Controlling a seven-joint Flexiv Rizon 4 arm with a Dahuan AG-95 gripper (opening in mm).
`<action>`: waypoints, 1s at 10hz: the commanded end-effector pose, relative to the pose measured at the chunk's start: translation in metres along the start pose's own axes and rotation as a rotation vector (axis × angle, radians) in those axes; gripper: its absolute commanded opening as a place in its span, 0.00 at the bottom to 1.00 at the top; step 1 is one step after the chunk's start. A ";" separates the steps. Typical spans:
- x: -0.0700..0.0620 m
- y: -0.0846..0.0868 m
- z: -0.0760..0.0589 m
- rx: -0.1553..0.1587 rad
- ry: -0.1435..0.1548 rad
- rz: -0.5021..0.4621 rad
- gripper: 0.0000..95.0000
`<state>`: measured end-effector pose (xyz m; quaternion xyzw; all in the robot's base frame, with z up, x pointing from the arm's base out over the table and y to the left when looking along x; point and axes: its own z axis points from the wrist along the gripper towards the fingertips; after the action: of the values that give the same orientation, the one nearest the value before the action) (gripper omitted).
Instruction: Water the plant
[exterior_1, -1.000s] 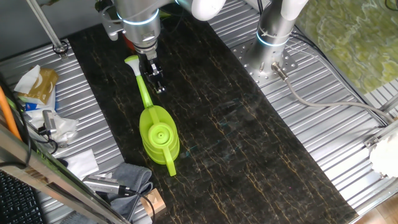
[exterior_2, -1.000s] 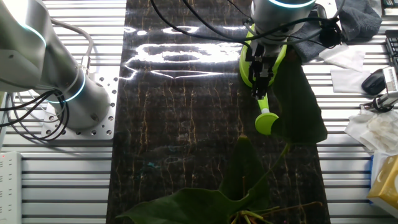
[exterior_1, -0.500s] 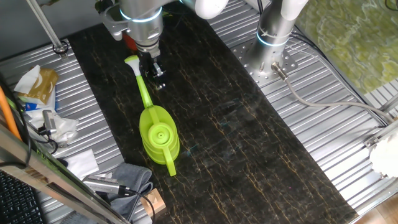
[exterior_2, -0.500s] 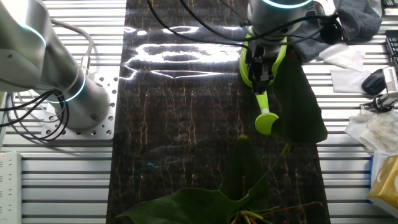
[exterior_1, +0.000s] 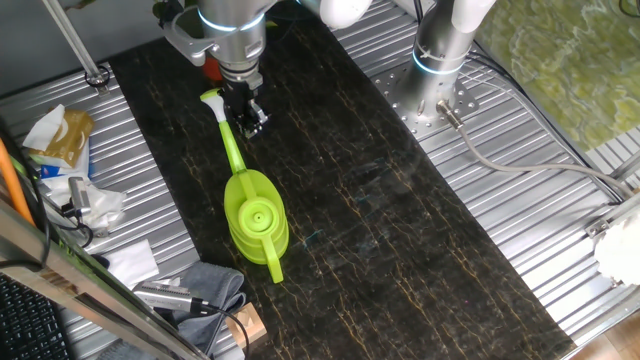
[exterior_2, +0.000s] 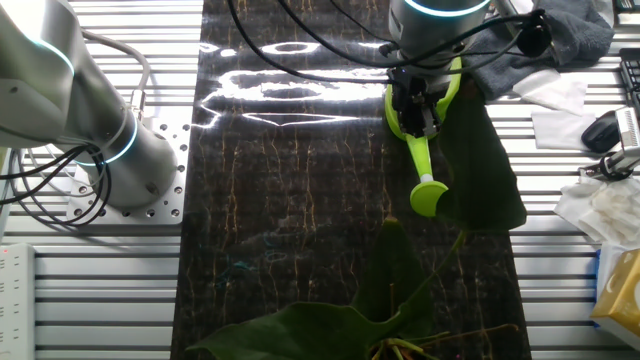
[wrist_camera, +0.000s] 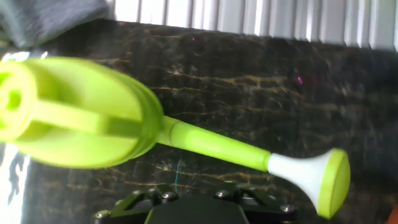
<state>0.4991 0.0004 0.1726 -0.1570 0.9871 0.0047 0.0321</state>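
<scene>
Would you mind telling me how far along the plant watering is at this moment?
Nothing looks done yet. The watering can stands on the dark mat, not held. In hand: the gripper hovers beside the can's spout, holding nothing. Left: grasp the can, carry it to the plant, whose leaves show at the mat's end, and pour.

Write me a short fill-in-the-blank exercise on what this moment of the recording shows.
1. The watering can is coloured lime ____.
2. The gripper hovers beside the can's long ____, not its handle.
3. The can stands on a dark ____-patterned tabletop.
4. In the other fixed view, broad dark leaves of the plant fill the ____ edge of the picture.

Missing words: green; spout; marble; bottom
</scene>
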 end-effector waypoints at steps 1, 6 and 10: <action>0.000 0.000 0.000 0.001 0.003 0.015 0.00; 0.000 0.000 0.000 0.000 0.003 0.011 0.00; 0.000 0.000 -0.001 0.000 0.002 0.011 0.00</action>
<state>0.4987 0.0006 0.1738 -0.1512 0.9880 0.0050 0.0310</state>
